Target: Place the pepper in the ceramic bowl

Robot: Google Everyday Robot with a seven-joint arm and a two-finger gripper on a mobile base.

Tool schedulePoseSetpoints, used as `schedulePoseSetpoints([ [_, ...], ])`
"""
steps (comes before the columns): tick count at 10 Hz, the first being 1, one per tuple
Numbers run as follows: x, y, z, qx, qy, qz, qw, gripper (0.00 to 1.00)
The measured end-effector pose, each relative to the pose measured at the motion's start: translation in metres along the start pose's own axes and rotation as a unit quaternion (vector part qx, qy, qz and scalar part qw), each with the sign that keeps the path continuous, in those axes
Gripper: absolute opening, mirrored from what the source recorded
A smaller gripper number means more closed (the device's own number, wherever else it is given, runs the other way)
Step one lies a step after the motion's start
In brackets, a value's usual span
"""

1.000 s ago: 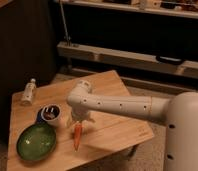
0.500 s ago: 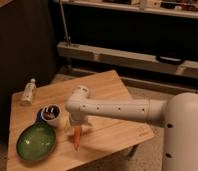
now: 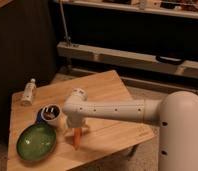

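The small orange-red pepper (image 3: 78, 140) is on the wooden table (image 3: 107, 92) near its front edge, with its tip pointing toward that edge. The gripper (image 3: 76, 129) at the end of my white arm is directly over the pepper's upper end and reaches down onto it. The wide green ceramic bowl (image 3: 37, 141) sits empty on the table, just left of the pepper and the gripper. The gripper's tip is below the wrist.
A small white cup (image 3: 53, 114) with dark contents stands behind the bowl, close to the wrist, with something blue (image 3: 39, 116) beside it. A small white bottle (image 3: 28, 91) lies at the table's back left. Metal shelving (image 3: 132, 55) runs behind the table.
The wrist has moved slightly lower and left, closer onto the pepper. The pepper and bowl stay about where they were.
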Motion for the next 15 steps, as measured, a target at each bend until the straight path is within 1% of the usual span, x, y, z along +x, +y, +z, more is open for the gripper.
schedulePoseSetpoints([
  [1,0.001,0.0,0.002,0.0,-0.001,0.001,1.0,0.66],
  [2,0.005,0.0,0.006,0.001,-0.003,0.005,1.0,0.53],
  [4,0.009,0.003,0.014,0.001,-0.012,0.008,0.9999,0.33],
  [7,0.01,0.004,0.016,0.002,-0.021,0.013,0.9997,0.03],
  [8,0.008,0.006,0.014,0.0,-0.017,0.014,0.9998,0.0],
  [9,0.008,0.01,0.003,0.0,-0.002,0.019,0.9998,0.0],
  [10,0.007,0.01,-0.008,0.001,0.009,0.019,0.9998,0.0],
  [11,0.005,0.008,-0.027,0.004,0.023,0.017,0.9996,0.0],
  [12,0.004,0.007,-0.055,0.008,0.038,0.016,0.9991,0.0],
  [13,0.003,0.003,-0.073,0.014,0.047,0.007,0.9987,0.0],
  [14,0.003,-0.004,-0.092,0.025,0.058,-0.008,0.998,0.0],
  [15,0.005,-0.023,-0.109,0.048,0.069,-0.043,0.9956,0.0],
])
